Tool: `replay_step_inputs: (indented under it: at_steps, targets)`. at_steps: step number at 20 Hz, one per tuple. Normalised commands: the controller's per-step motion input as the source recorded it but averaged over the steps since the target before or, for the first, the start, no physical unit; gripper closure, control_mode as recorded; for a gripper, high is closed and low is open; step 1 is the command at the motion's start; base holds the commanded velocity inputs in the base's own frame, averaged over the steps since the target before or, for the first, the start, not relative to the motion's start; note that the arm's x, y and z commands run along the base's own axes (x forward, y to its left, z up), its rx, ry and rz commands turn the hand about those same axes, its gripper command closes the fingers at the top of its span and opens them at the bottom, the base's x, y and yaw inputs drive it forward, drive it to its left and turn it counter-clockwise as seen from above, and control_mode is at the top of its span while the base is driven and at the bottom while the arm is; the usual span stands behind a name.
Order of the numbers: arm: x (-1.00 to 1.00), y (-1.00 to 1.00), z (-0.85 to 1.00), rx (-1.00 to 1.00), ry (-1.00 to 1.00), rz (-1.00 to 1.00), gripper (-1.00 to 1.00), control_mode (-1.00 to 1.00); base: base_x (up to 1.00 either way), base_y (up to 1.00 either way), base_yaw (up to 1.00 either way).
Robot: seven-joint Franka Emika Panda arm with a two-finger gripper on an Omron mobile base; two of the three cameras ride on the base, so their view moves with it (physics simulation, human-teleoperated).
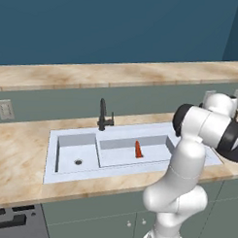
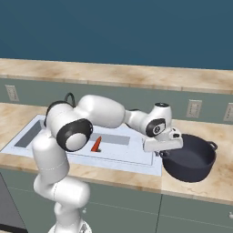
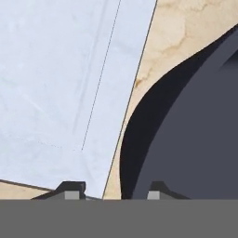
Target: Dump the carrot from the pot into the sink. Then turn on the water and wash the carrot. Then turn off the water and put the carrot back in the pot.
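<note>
The small orange-red carrot (image 1: 138, 149) (image 2: 96, 144) lies on its side in the wider right basin of the pale sink (image 1: 51, 157) (image 2: 132, 160). On the counter just right of the sink sits the dark pot (image 2: 193, 161) (image 3: 195, 139), upright. My gripper (image 2: 164, 152) (image 3: 114, 190) is at the pot's left side, its two fingertips straddling the rim near the left handle, still open. The black faucet (image 1: 103, 115) stands behind the divider between the basins, and no stream comes from it. The pot's inside looks bare.
A raised back ledge runs behind the counter, with wall outlets (image 1: 4, 108) (image 2: 194, 108) below it. A dark appliance front is under the counter at the lower left. My arm reaches across the sink's right end.
</note>
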Motion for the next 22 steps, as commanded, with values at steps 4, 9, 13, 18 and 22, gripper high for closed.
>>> replay_step_inputs:
  at_steps: [4, 9, 13, 18, 22]
  targets:
    - [-0.23, 0.15, 0.13, 0.03, 0.0, 0.04, -1.0, -1.0, 0.0, 0.0, 0.0]
    - [-0.22, 0.33, 0.33, 0.0, -0.05, 0.01, -1.0, -1.0, 0.0, 0.0, 0.0]
    - [-0.17, 0.54, 0.57, -0.08, -0.12, 0.0, -1.0, -1.0, 0.0, 0.0, 0.0]
    - [-0.36, 0.75, 0.95, -0.14, -0.21, 0.0, -1.0, -1.0, 0.0, 0.0, 0.0]
    - [-0.52, 0.88, 0.81, -0.1, -0.19, 0.0, -1.0, -1.0, 0.0, 0.0, 0.0]
